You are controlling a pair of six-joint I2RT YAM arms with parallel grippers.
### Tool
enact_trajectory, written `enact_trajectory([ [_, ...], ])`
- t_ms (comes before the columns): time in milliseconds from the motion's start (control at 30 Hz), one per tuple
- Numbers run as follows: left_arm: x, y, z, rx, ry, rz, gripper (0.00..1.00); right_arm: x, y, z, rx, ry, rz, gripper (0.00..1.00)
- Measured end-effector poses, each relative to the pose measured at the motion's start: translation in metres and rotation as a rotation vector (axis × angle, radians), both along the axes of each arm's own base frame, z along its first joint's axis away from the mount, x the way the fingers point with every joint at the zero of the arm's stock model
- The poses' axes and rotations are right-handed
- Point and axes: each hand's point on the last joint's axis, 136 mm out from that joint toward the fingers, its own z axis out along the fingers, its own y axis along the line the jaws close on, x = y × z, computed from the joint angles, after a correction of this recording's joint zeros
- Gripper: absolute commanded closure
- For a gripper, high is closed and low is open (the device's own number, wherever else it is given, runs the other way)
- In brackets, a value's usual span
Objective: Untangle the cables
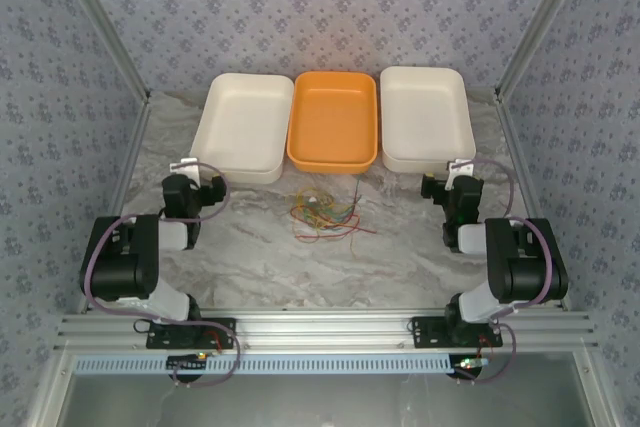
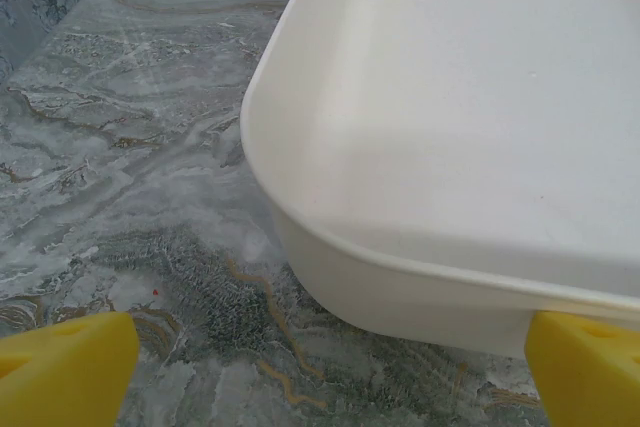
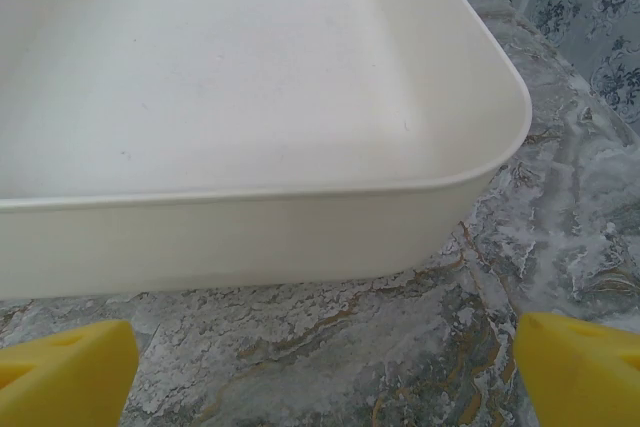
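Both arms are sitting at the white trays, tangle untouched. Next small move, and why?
Probably swing the left gripper inward toward the cables. It is open but faces the left white tray; the right gripper, also open, faces the right white tray. The tangle lies between them, before the orange tray.

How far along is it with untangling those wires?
Nothing looks done yet: the cables lie in one tangled heap on the table in front of the orange tray. Nothing is in hand: the left gripper and right gripper are open and empty, away from the heap. All the untangling is left.
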Motion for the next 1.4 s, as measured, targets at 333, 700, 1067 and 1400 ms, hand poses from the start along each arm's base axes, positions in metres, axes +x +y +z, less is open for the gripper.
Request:
enact_trajectory([
  [333,0.000,0.000,0.000,0.000,0.000,0.000,0.01,0.000,0.000,0.000,0.000,0.000,0.000,0.01],
  [700,0.000,0.000,0.000,0.000,0.000,0.000,0.01,0.000,0.000,0.000,0.000,0.000,0.000,0.01],
  [1067,-0.021,-0.016,0.066,0.046,-0.101,0.018,0.01,-0.016,-0.011,0.038,0.007,-0.005,-0.095,0.01],
  [1400,-0.124,-0.100,0.349,-0.482,-0.479,-0.238,0.01,-0.133,0.047,0.408,0.503,-0.578,0.158,0.03],
])
